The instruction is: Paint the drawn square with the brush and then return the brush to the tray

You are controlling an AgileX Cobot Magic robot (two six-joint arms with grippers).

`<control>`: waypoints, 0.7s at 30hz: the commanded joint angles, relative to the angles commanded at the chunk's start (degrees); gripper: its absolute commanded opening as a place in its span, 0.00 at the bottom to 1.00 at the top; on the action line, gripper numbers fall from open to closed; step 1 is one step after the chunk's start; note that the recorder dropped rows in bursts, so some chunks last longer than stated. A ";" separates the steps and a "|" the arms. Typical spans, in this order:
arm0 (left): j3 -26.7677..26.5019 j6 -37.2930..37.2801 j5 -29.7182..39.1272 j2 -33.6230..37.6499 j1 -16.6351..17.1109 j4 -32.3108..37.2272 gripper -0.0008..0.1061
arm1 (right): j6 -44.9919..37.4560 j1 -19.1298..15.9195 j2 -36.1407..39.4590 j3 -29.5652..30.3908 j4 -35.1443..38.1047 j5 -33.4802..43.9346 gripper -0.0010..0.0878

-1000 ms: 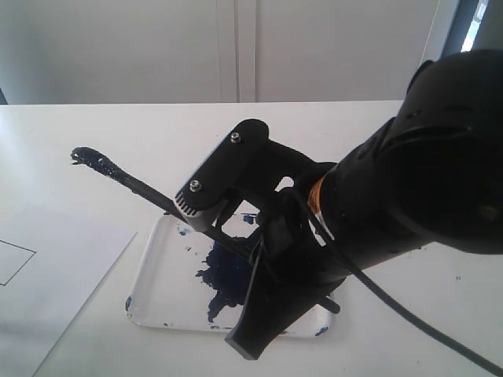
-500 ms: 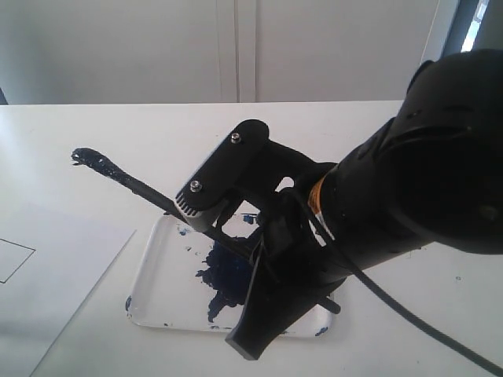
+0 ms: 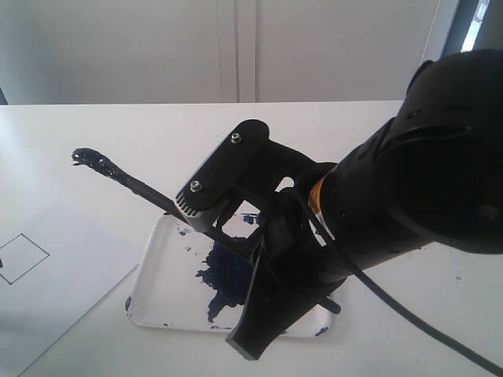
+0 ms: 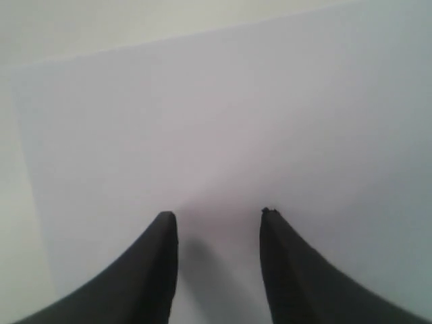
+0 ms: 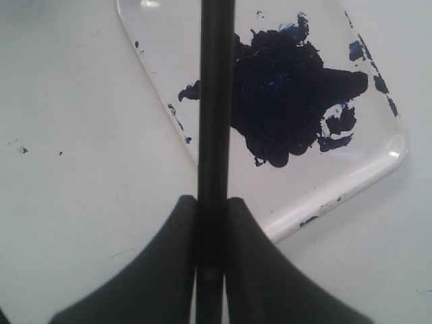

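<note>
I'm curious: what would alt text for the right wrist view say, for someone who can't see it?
A black claw grips the brush by its slim black handle, which runs straight up the middle of the picture. Under it lies the tray, white with a big dark blue-black paint blotch, on a white table.

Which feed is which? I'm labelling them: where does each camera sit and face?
Exterior: raised, close behind the right arm, looking down at tray, paper and square; right gripper clamps the brush.
Left wrist: behind the open left gripper, facing the paper close up.
Right wrist: behind the right gripper, shown shut on the brush, facing down at the tray.
Shared: exterior and right wrist both show tray and brush.
</note>
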 joint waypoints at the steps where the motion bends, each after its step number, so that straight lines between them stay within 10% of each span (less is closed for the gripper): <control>1: 0.00 1.92 0.00 0.00 0.00 0.00 0.39 | 0.00 0.00 0.00 0.00 0.00 0.00 0.01; 21: 0.09 33.07 -0.01 0.68 0.00 0.00 0.38 | -2.67 0.00 0.47 0.00 1.07 5.65 0.01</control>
